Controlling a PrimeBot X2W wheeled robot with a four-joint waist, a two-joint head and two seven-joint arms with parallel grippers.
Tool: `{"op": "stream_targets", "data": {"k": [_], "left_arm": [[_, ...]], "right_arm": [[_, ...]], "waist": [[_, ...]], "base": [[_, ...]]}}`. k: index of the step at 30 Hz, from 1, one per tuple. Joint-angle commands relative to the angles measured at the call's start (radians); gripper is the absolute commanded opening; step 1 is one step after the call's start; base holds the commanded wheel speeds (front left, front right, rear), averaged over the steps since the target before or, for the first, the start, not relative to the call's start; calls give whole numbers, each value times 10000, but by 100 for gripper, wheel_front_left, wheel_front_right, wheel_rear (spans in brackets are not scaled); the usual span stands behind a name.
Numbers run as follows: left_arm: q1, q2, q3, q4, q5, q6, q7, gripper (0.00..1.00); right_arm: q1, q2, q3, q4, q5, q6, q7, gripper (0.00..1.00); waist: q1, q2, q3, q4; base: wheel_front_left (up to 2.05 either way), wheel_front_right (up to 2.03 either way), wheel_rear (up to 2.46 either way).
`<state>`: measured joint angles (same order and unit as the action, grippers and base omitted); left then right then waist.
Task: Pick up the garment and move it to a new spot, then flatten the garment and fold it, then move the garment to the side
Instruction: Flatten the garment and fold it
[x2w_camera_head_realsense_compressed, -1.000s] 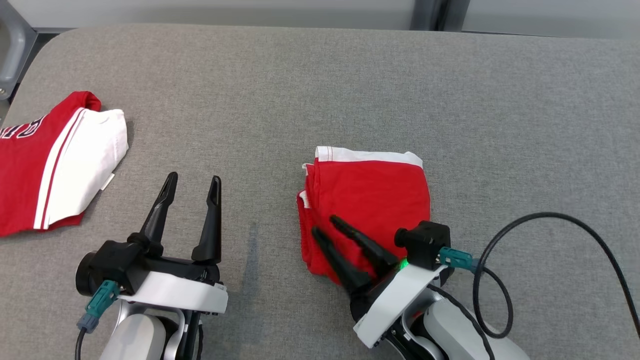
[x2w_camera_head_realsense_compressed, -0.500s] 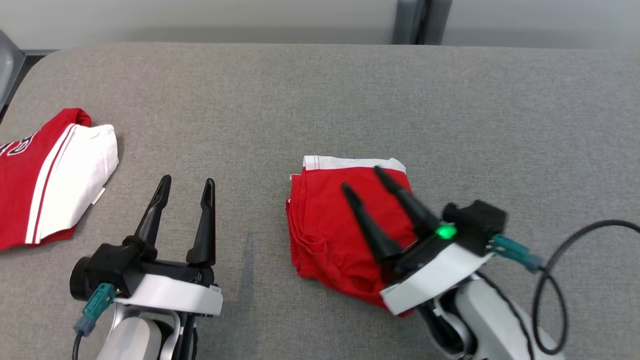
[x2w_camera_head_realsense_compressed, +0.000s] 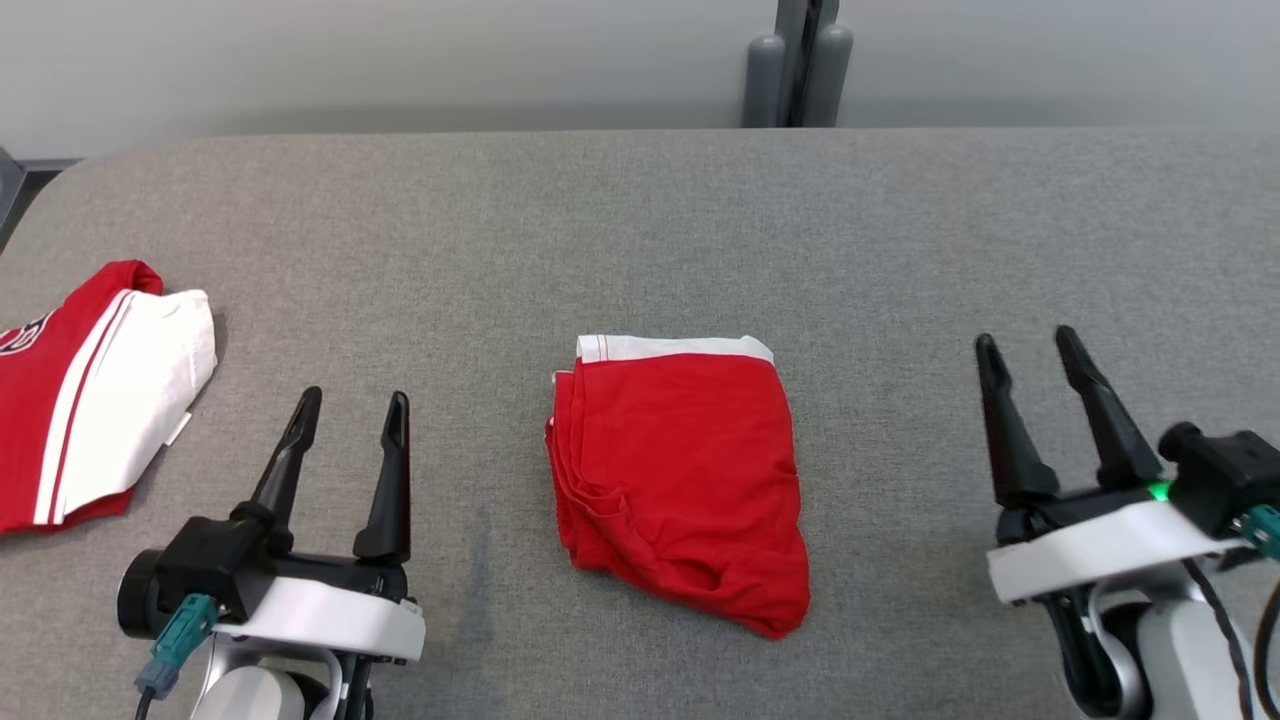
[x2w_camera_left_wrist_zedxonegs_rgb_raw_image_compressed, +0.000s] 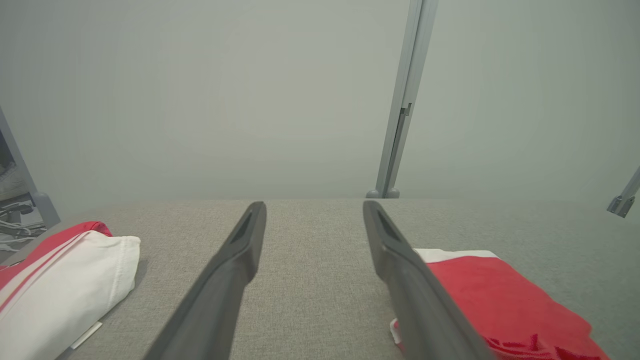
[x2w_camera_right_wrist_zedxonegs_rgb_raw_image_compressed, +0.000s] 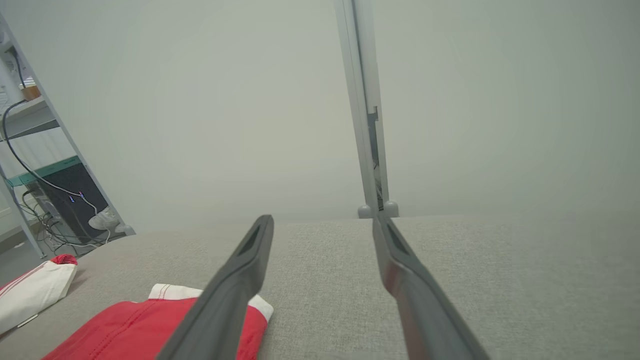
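The garment (x2w_camera_head_realsense_compressed: 680, 480), red with a white band along its far edge, lies folded in the middle of the grey table (x2w_camera_head_realsense_compressed: 640, 230); its near right corner is rumpled. My left gripper (x2w_camera_head_realsense_compressed: 354, 400) stands open to its left, a hand's width off, nothing between the fingers. Well off to the garment's right, my right gripper (x2w_camera_head_realsense_compressed: 1025, 342) is open too, touching nothing. The left wrist view has the garment (x2w_camera_left_wrist_zedxonegs_rgb_raw_image_compressed: 500, 300) beside the open left gripper (x2w_camera_left_wrist_zedxonegs_rgb_raw_image_compressed: 314, 207). In the right wrist view the garment (x2w_camera_right_wrist_zedxonegs_rgb_raw_image_compressed: 140, 330) lies left of the open right gripper (x2w_camera_right_wrist_zedxonegs_rgb_raw_image_compressed: 322, 221).
A second folded garment (x2w_camera_head_realsense_compressed: 90, 400), red and white, lies at the table's left edge, also visible as the red and white garment (x2w_camera_left_wrist_zedxonegs_rgb_raw_image_compressed: 65, 285) in the left wrist view. A grey post (x2w_camera_head_realsense_compressed: 800, 60) stands behind the table's far edge. Bare table stretches right and behind.
My right gripper has lifted off the red garment and swung out to the right, jaws wider. The head camera tilted, shifting the whole picture. The left gripper kept its pose.
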<state>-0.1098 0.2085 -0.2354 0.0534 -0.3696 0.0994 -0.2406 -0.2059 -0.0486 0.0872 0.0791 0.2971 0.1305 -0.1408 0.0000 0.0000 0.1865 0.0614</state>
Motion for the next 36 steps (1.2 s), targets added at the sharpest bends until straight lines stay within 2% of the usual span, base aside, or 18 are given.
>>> {"op": "stream_targets", "data": {"k": [1,8,20,36], "left_arm": [[98,109,70,-42,16,86,8,100],[492,370,323,-209,-19,337,129,100],[1660,800,316,-524,-2,578,543,100],[2360,996,233,-964,-65,789,849,100]], "right_arm": [[242,-66,-216,-169,-134,7,131,100],[1151,-107,-980,-825,-473,7,675,100],[2620,-114,-1284,-1375,-635,7,1226,100],[3423,-64,-1732,-2091,-781,7,1726,100]], "waist": [[0,0,-130,-65],[0,0,-645,-173],[0,0,-1602,-256],[0,0,-1935,-398]], "base": [[0,0,0],[0,0,0],[0,0,0],[0,0,0]]}}
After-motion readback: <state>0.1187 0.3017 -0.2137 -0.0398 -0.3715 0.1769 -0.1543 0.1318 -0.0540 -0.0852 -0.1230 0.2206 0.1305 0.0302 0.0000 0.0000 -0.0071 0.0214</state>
